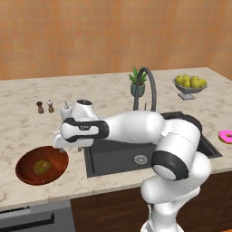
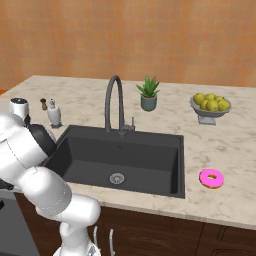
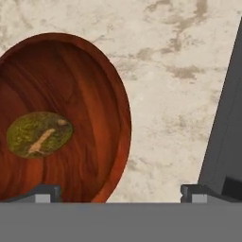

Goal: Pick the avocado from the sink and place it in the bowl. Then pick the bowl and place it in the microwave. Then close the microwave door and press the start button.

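from the left base view i see the avocado [image 1: 42, 166] lying in the middle of the bowl [image 1: 27, 174], and the bowl sits on the counter [image 1: 27, 131] just left of the sink [image 1: 108, 156]. the gripper [image 1: 68, 146] hangs at the bowl's right rim, between bowl and sink, so i judge the first step done and the bowl pick next. the fingers themselves are too tucked under the hand to read here.

from the right base view the sink [image 2: 125, 160] is bare apart from its drain, with the faucet [image 2: 114, 102] behind it. the plant [image 2: 148, 94], the dish of yellow fruit [image 2: 210, 106] and the pink donut [image 2: 211, 178] stand well apart from my work.

from the hand view the two finger tips [image 3: 45, 193] stand wide apart, released, holding nothing. the bowl [image 3: 94, 75] fills the left side, its right rim lying between the tips, and the avocado [image 3: 39, 133] rests loose on the wood. the sink wall [image 3: 224, 142] rises at the right.

my judgement: the bowl is stiff, dark wood, wide and shallow, too broad to span, so i would pinch the rim wall, one finger inside, one outside. the polished surface may be slippery, so a deep bite matters. the avocado is small and rounded and free to roll, so i would keep the bowl level when carrying it.
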